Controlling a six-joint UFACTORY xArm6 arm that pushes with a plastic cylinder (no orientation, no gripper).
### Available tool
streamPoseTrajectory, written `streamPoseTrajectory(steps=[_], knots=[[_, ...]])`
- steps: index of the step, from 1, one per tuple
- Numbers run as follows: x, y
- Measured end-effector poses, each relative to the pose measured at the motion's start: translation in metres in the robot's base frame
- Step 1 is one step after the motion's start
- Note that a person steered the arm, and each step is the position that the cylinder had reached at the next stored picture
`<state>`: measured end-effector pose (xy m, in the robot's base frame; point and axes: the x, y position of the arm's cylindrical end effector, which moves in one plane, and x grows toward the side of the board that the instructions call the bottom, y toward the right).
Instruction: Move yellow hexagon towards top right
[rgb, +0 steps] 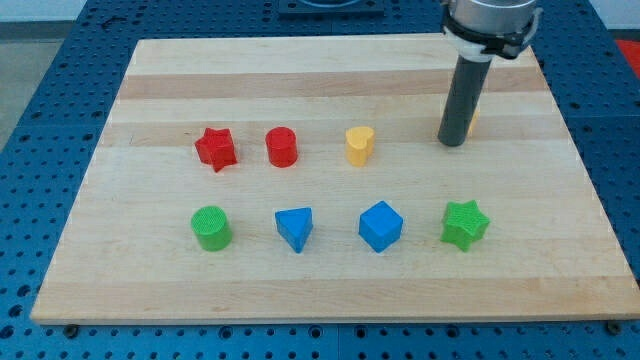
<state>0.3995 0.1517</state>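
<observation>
My tip (454, 142) rests on the board at the view's upper right. A sliver of a yellow block (474, 122) shows just right of the rod and behind it. Most of that block is hidden, so I cannot make out its shape. A second yellow block (359, 145), rounded and perhaps heart-shaped, stands apart to the left of my tip.
A red star (215, 148) and a red cylinder (282, 147) stand in the upper row. A green cylinder (211, 228), a blue triangle (294, 228), a blue cube (380, 225) and a green star (464, 223) form the lower row. The board's right edge (590, 190) is near.
</observation>
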Motion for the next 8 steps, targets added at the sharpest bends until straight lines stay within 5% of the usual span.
streamPoseTrajectory(steps=[2,4,8], knots=[[-0.049,0.004],[-0.025,0.046],[-0.072,0.012]])
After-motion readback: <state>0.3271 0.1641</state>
